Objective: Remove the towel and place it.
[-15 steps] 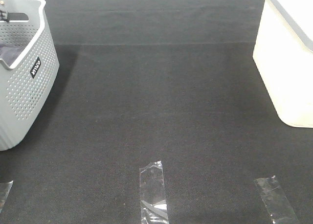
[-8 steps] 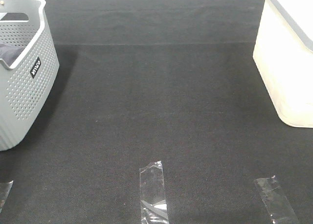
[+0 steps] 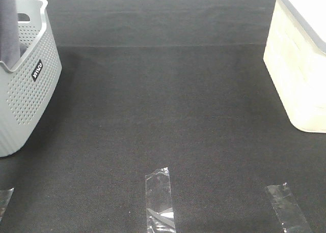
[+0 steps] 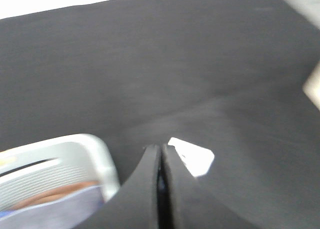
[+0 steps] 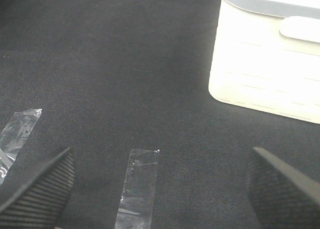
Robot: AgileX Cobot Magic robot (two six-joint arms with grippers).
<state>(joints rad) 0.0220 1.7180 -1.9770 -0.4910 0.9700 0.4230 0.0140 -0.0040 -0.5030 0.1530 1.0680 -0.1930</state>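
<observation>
The grey-lavender towel (image 3: pixel 9 27) hangs as a vertical strip out of the grey perforated basket (image 3: pixel 30 90) at the far left and runs off the top of the exterior view. In the left wrist view my left gripper (image 4: pixel 161 148) has its fingers pressed together above the basket's rim (image 4: pixel 75 159). Lavender cloth (image 4: pixel 60 211) shows inside the basket. The pinch itself is hidden, but the raised towel fits a hold on it. My right gripper (image 5: pixel 157 189) is open and empty, well above the black mat. Neither gripper shows in the exterior view.
A white bin (image 3: pixel 300 65) stands at the right edge and also shows in the right wrist view (image 5: pixel 270 59). Clear tape strips (image 3: pixel 159 197) (image 3: pixel 286 207) lie on the black mat (image 3: pixel 168 100) near the front. One tape strip (image 5: pixel 137 189) lies under the right gripper.
The towel lay low inside the basket before. Now it rises out of the basket as a tall strip at the top left. The right side has not changed.
</observation>
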